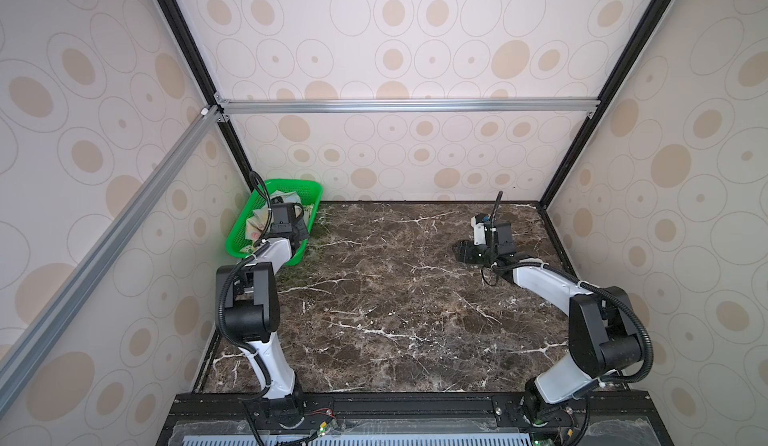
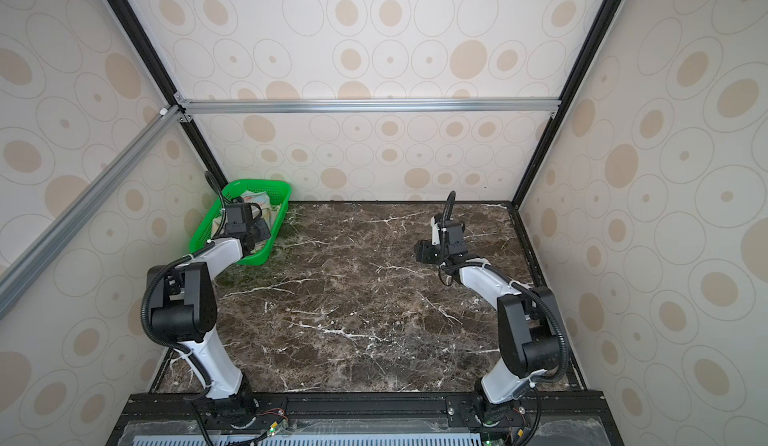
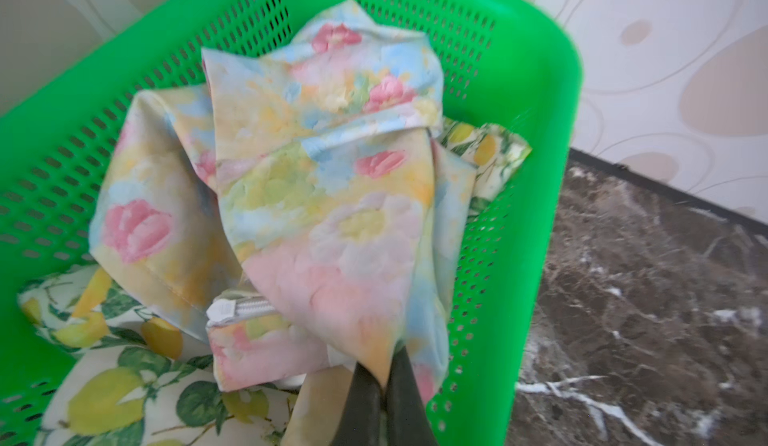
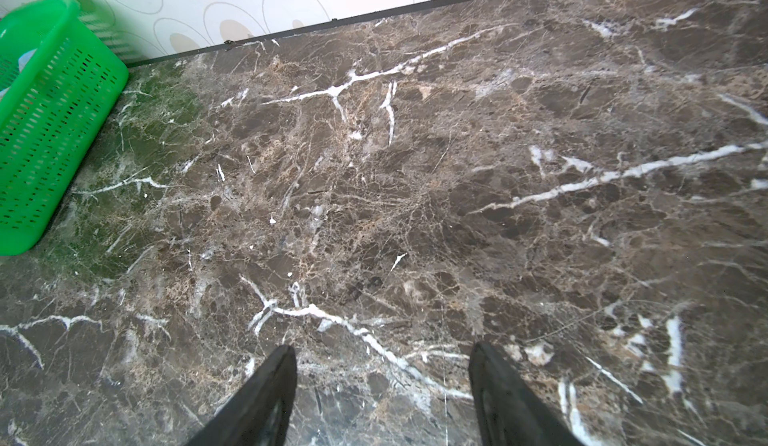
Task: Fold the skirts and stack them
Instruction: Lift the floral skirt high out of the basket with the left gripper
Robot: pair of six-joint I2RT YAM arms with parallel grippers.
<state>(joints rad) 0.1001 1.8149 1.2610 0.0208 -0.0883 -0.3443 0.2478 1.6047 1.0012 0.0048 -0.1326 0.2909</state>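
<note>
one floral skirt (image 3: 324, 199), one lemon skirt (image 3: 108, 398) — one green basket (image 3: 540, 91)

Bright, soft, even light fills the scene; shadows are faint. Both top views stretch toward their edges. The dark brown marble-patterned surface (image 1: 395, 298) takes a green cast beside the green plastic mesh basket (image 1: 309, 190). In the left wrist view the basket's rim smears and the pastel blue-yellow flowered cloth skirt (image 3: 324, 182) looks soft. The black fingers (image 4: 266, 402) of the right claw (image 4: 382, 352) are out of focus.
</note>
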